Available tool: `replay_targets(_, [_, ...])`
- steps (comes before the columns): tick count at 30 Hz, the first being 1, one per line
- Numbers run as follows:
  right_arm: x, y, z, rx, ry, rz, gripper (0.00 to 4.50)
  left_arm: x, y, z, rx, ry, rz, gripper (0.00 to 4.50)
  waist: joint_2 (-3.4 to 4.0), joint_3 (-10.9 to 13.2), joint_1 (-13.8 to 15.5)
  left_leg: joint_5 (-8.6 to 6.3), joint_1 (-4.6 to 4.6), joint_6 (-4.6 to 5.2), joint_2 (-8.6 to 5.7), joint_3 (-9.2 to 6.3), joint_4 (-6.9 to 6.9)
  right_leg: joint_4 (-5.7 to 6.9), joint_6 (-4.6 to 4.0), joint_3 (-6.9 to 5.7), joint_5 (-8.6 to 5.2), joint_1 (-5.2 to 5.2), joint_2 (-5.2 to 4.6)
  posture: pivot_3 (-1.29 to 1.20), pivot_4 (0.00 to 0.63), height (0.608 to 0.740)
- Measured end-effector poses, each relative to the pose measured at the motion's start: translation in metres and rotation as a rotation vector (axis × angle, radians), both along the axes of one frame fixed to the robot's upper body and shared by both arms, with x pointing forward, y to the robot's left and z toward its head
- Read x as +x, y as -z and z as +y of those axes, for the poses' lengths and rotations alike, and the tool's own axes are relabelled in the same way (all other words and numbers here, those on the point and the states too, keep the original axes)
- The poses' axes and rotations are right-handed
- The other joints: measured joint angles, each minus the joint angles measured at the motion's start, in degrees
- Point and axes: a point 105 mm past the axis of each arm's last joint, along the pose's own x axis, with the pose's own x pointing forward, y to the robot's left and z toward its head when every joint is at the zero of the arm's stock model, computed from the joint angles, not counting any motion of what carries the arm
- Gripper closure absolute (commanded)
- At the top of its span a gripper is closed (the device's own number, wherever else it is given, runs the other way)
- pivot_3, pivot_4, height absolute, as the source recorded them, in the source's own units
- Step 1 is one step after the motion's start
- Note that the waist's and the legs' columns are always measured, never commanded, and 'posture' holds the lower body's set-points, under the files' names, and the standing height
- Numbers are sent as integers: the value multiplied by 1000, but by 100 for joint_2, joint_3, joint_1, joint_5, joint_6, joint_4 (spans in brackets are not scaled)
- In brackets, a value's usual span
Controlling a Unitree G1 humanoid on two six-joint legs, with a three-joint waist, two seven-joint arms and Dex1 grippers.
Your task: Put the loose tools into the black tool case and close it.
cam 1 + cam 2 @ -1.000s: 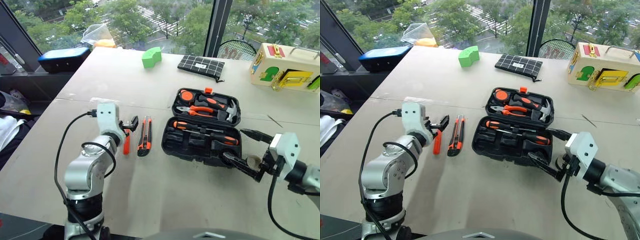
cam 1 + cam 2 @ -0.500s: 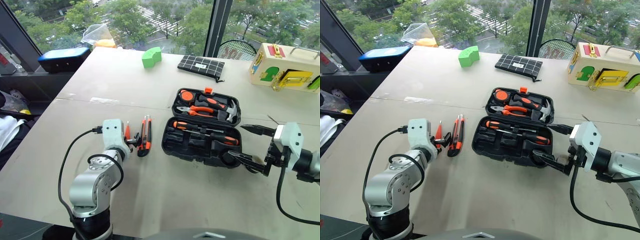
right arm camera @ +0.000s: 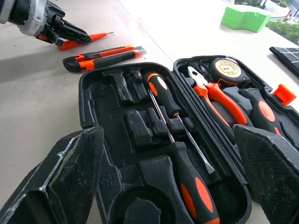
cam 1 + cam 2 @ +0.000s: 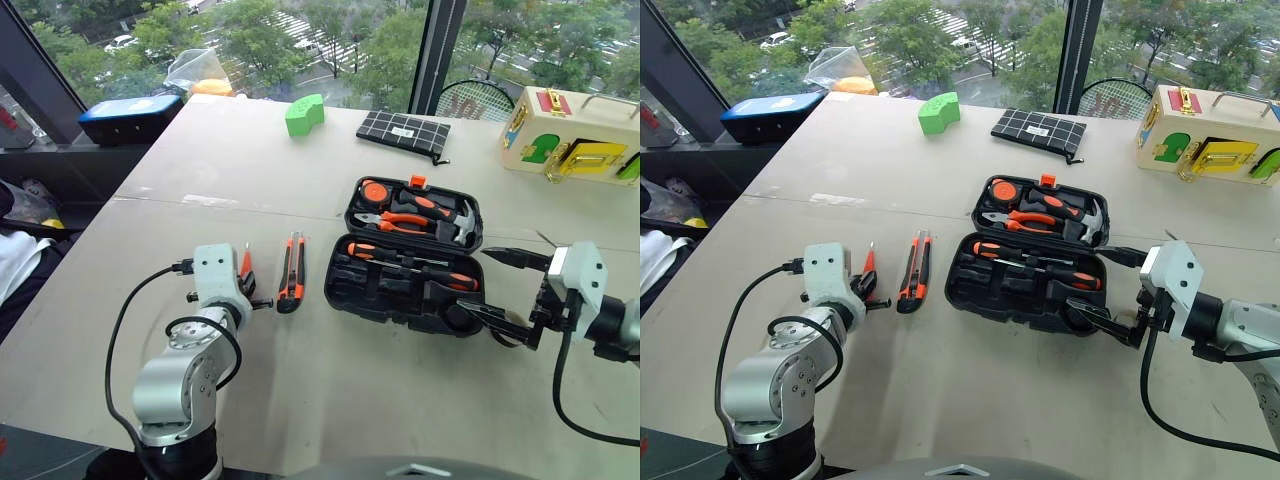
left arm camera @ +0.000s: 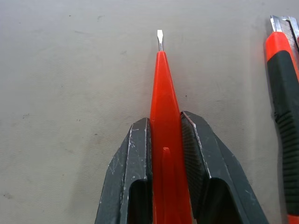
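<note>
Gripping the small orange pointed tool (image 5: 164, 135) between both fingers (image 5: 133, 177), with the left gripper (image 4: 247, 291) low over the table (image 4: 330, 390) at the left side. Seen clearly from the left wrist: orange body pinched on both sides, thin metal tip pointing away along the table surface. From the head views only the orange tip visible beside the wrist, grip itself hard to judge there.

Just right of it, lying flat on the table, the orange-black utility knife (image 4: 290, 272), apart from the gripper and near the case. Shown along one edge in the left wrist view too.

Further right, the black tool case (image 4: 400, 300) lying open, lid back. Two long screwdrivers (image 3: 187, 154) with orange-and-black handles resting in the front half; pliers (image 3: 219, 100), hammer (image 4: 455, 215) and round tape measure (image 3: 226, 70) clipped in the lid. Empty moulded slots plain from the right wrist, less plain from the head.

At the right end, the right gripper (image 4: 505, 292) spread wide, holding nothing, fingers reaching toward the right corner of the case.

Behind, a green block (image 4: 303, 113), a black checked pouch (image 4: 405, 130) and a colourful latch box (image 4: 570, 135).
</note>
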Motion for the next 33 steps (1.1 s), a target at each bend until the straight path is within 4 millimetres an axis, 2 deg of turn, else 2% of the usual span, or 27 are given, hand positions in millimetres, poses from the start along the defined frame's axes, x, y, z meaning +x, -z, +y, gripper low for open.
replay_targets(3, [1, 0, 0, 5, 9, -6, 0, 6, -5, 3, -17, 14, -55, 4184, -2, 2, 12, 0, 0, 0, 0, -5, 0, 1, -1, -4, 0, -1, 1, 0, 150, 740])
replay_targets(5, [2, 0, 0, 14, 23, -11, 0, 15, -20, 2, -42, 71, -141, 4184, -5, 4, 25, 0, -3, 0, 1, -6, 0, 0, -1, -8, 0, -1, 1, 0, 150, 740])
replay_targets(8, [3, 2, 0, 32, 44, -12, 0, 33, -64, -30, -110, 360, -322, 4184, -7, 6, 99, 0, -8, -1, -2, -6, 3, -2, -2, -11, 0, -1, -1, 0, 150, 740])
replay_targets(9, [2, 3, 0, 34, 55, -13, 0, 35, -82, -48, -130, 525, -383, 4184, -4, 6, 103, 0, -9, -1, -6, -4, 2, -5, -2, -11, 0, -1, -7, 0, 150, 740])
replay_targets(10, [2, 3, 0, 37, 59, -12, 0, 35, -90, -59, -135, 625, -406, 4184, -3, 5, 98, 0, -8, -1, -7, 0, 1, -8, -1, -7, 0, -1, -9, 0, 150, 740])
replay_targets(11, [0, 4, 1, 41, 71, -14, 0, 34, -94, -82, -113, 861, -390, 4184, -3, 5, 96, 0, -7, -1, -8, 1, 1, -8, -1, -7, 0, -1, -9, 0, 150, 740])
replay_targets(14, [-2, 5, 1, 43, 98, -21, 0, 34, -87, -110, -14, 1224, -336, 4184, 13, 14, 85, 0, -5, 0, -9, 1, -2, -8, -1, -8, -1, -2, -6, 0, 150, 740])
replay_targets(16, [-6, 5, 3, 40, 110, -32, 0, 36, -74, -119, 100, 1482, -266, 4184, 21, 17, 57, 0, -2, 1, -8, 5, -4, -9, -2, -3, -1, -2, -1, 0, 150, 740])
replay_targets(19, [-10, 6, 1, 41, 139, -32, 0, 41, -62, -123, 159, 1646, -212, 4184, 17, 18, 42, 0, -10, 2, -5, -1, -3, -13, 1, -9, -2, -3, 4, 0, 150, 740])
replay_targets(23, [-15, 6, 2, 41, 159, -36, 0, 46, -50, -120, 226, 1753, -159, 4184, 16, 18, 48, 0, -12, 2, -4, -3, -3, -15, 3, -8, -4, -3, 7, 0, 150, 740])
replay_targets(25, [-23, 10, 0, 42, 194, -22, 0, 52, -36, -130, 317, 1863, -96, 4184, 13, 21, 88, 0, -18, 3, -5, -9, 3, -11, 8, -13, -6, -2, 9, 0, 150, 740])
replay_targets(33, [-45, 14, -2, 11, 177, 27, 0, 68, -34, -138, 430, 1898, -65, 4184, 9, 17, 70, 0, -8, 4, -4, -5, 14, 11, 11, -4, -7, -1, 11, 0, 150, 740])
